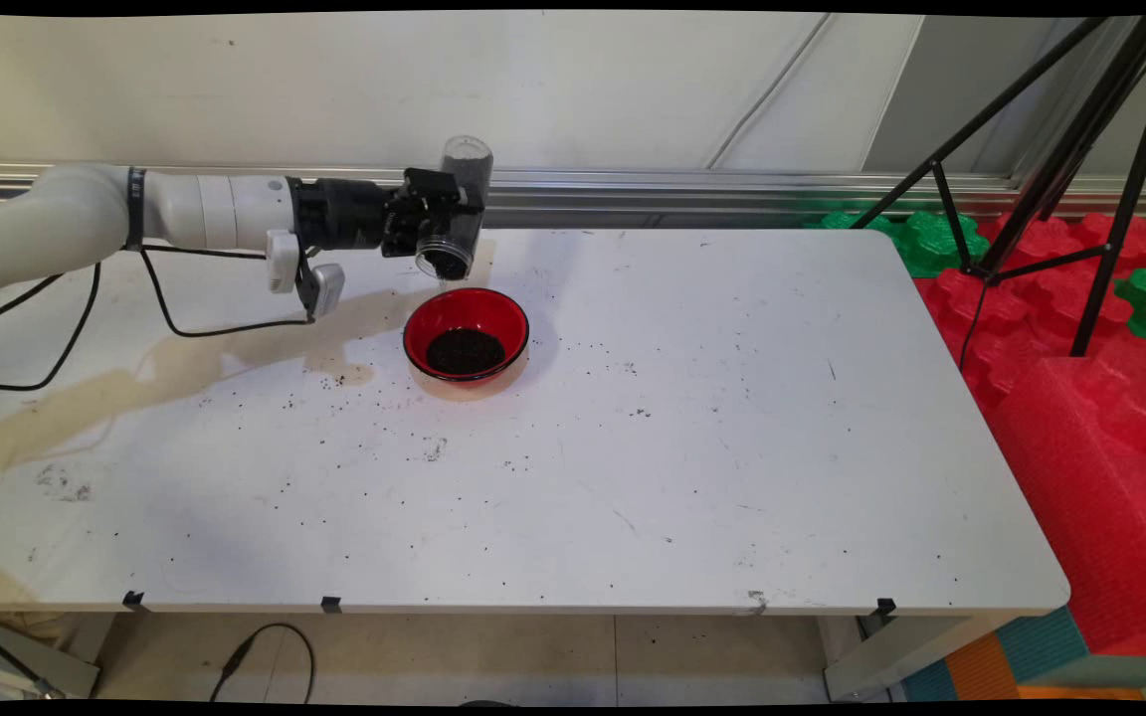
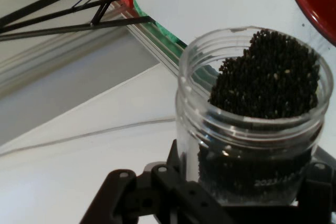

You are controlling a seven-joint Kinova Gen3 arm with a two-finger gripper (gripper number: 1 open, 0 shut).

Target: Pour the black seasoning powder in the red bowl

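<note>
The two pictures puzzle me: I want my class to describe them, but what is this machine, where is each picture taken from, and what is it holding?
It is a white robot arm ending in a black two-finger pincer. The wide picture looks down across a white table from a fixed camera; the close one comes from a camera on the hand. The pincer is shut on a clear plastic jar of small black grains, tipped mouth-down above a red bowl that has black grains in it. Loose grains speckle the table.
</note>
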